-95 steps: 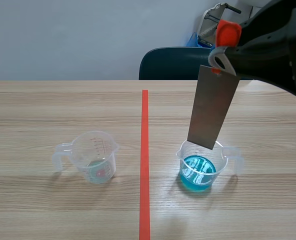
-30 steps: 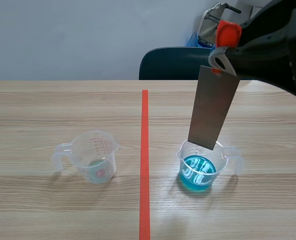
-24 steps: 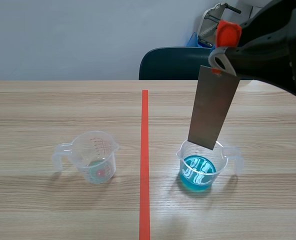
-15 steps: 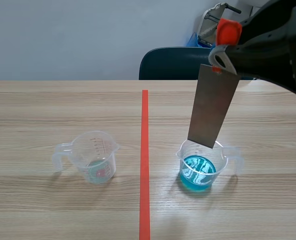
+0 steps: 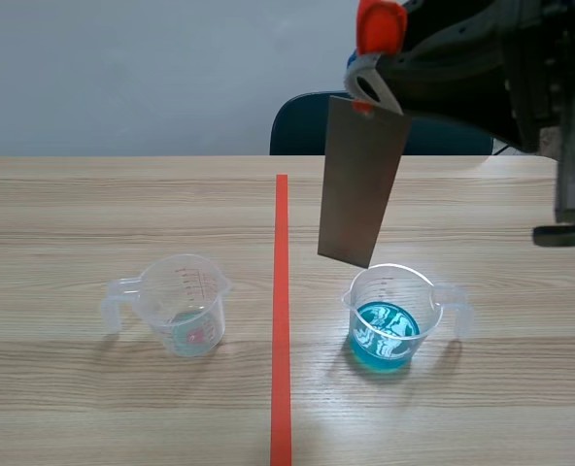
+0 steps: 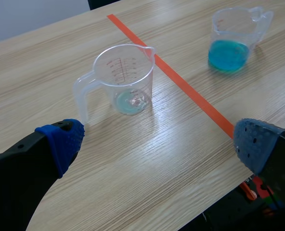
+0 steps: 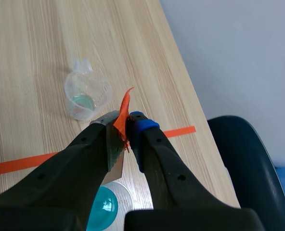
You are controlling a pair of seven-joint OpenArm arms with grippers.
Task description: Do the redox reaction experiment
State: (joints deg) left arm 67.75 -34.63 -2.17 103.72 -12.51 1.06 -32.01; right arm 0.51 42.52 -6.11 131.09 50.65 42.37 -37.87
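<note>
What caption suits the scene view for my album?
Right gripper holds a metal plate above the table, between the blue-liquid cup and the near-empty cup.

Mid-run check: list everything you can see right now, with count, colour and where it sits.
metal plate: one, grey, hanging above the table beside the cup of blue liquid
orange tab: one, orange-red, at the plate's top
cup of blue liquid: one, clear plastic, on the table right of the tape line
second cup: one, clear, greenish trace at its bottom, left of the tape line
chair: one, dark blue, behind the table
table: one, light wood
tape line: one, orange-red mark, down the table's middle
left gripper: black, blue pads, open, near the second cup
right gripper: black, raised, shut on the metal plate
</note>
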